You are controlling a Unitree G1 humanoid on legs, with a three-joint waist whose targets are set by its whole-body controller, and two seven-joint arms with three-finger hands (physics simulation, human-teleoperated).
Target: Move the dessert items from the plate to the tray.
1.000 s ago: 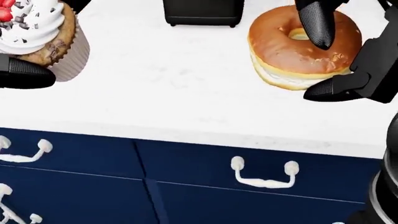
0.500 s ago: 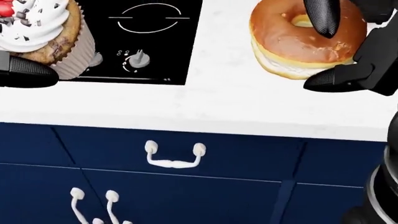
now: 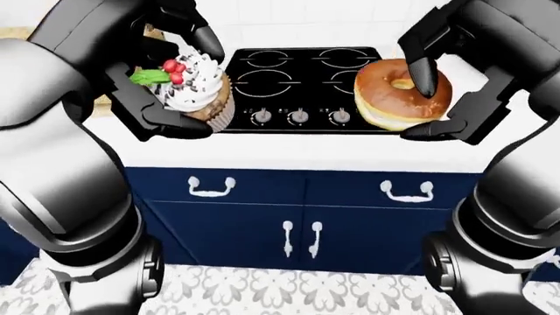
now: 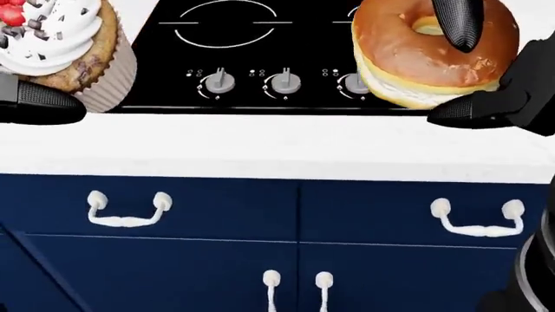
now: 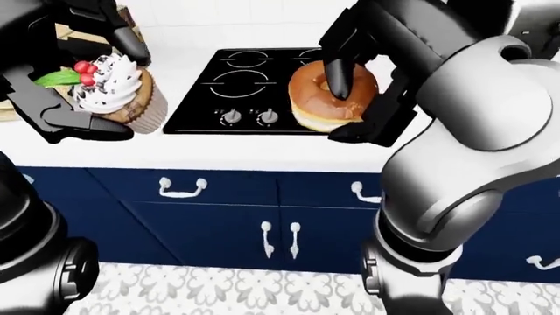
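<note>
My left hand (image 3: 171, 79) is shut on a cupcake (image 3: 194, 92) with white frosting, chocolate chips, red berries and a green leaf, held in the air over the white counter at the left of the views. My right hand (image 3: 429, 92) is shut on a glazed cream-filled donut (image 3: 389, 98), one finger over its hole and one under it, held above the stove's right side. The cupcake also shows in the head view (image 4: 65, 49), as does the donut (image 4: 416, 55). No plate is in view.
A black cooktop (image 3: 297, 79) with three knobs (image 4: 284, 82) sits in the white counter (image 4: 260, 149). Below are navy cabinet drawers and doors with white handles (image 4: 130, 211). A patterned tile floor (image 3: 289, 292) shows at the bottom. A wooden tray stands at the far left (image 5: 83, 33).
The whole picture has shifted: the camera moved along the counter, so the stove slid into the centre. Both hands kept hold of the cupcake and the donut.
</note>
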